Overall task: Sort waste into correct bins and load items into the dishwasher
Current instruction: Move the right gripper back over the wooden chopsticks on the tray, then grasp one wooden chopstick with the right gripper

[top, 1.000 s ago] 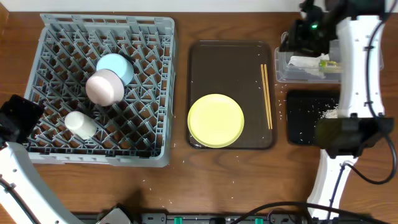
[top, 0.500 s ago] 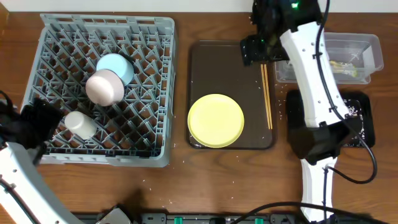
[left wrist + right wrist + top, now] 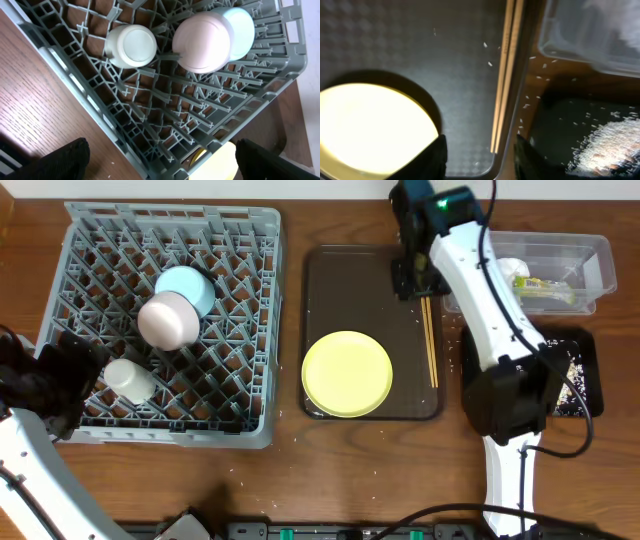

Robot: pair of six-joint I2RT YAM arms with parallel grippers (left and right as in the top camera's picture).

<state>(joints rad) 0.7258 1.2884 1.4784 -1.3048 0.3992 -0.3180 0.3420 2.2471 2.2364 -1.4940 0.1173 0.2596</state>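
Note:
The grey dish rack [image 3: 100, 240] at the left holds a light blue bowl [image 3: 192, 284], a pale pink bowl [image 3: 167, 321] and a cream cup [image 3: 128, 378]. The yellow plate [image 3: 347, 373] and the chopsticks [image 3: 430, 340] lie on the brown tray [image 3: 350, 290]. The white tissue [image 3: 510, 270] and the yellow-green wrapper [image 3: 545, 285] lie in the clear tub [image 3: 598, 250]. My right gripper [image 3: 480, 160] is open and empty above the chopsticks [image 3: 505, 75], beside the plate [image 3: 370, 130]. My left gripper [image 3: 162, 160] is open and empty over the rack's [image 3: 150, 130] front left edge, near the cup [image 3: 131, 46].
The black tray [image 3: 585, 350] with white rice stands at the right, partly under my right arm. Loose rice grains lie between the brown tray and the black tray [image 3: 580, 130]. The clear tub [image 3: 590, 30] is just right of the chopsticks.
My right gripper has moved left from the clear tub to above the brown tray's right side. The tissue and wrapper now show in the tub. My left arm has shifted slightly.

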